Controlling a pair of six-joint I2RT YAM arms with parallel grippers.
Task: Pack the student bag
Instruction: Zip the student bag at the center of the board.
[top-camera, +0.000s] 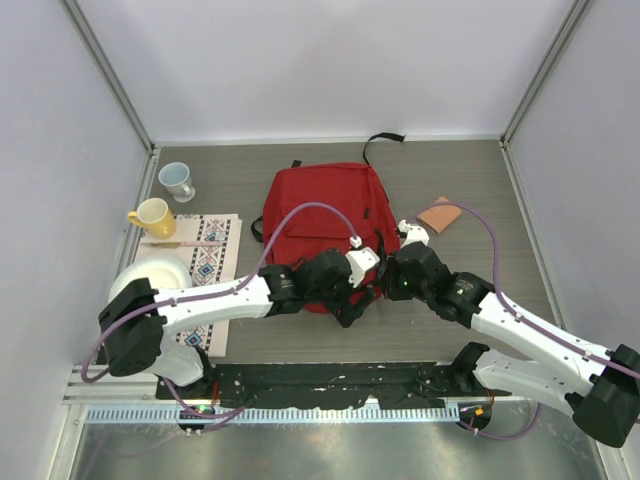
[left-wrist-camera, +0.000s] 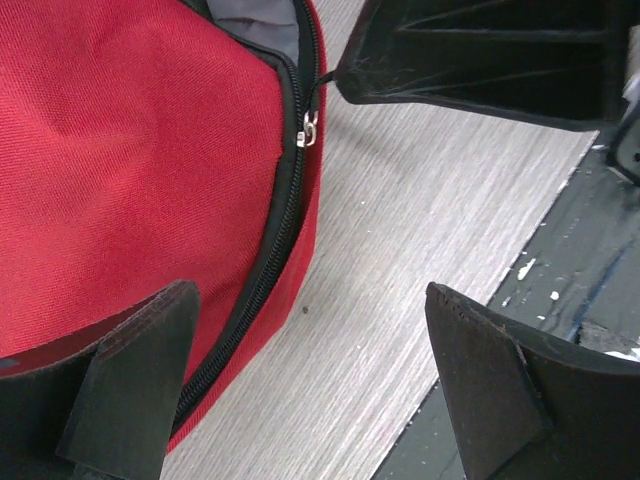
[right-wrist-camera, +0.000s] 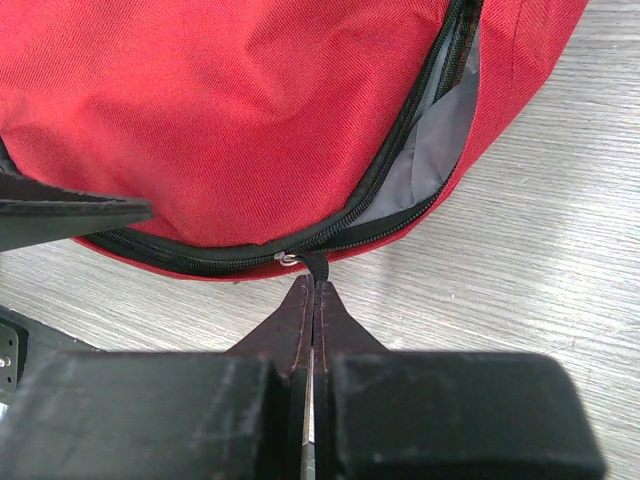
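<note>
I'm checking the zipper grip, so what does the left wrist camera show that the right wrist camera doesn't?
Left wrist only: the left gripper open, one finger over the red bag, the other off it above the table, plus the black base strip. Both: the right gripper pressed shut on the black zipper pull, the bag, its partly open zipper, grey lining, silver slider and the table.

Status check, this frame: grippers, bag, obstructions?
Left gripper open beside student bag, near edge. Right gripper shut on zipper pull. Bag partly unzipped, grey lining showing. Nothing seen in the way.
</note>
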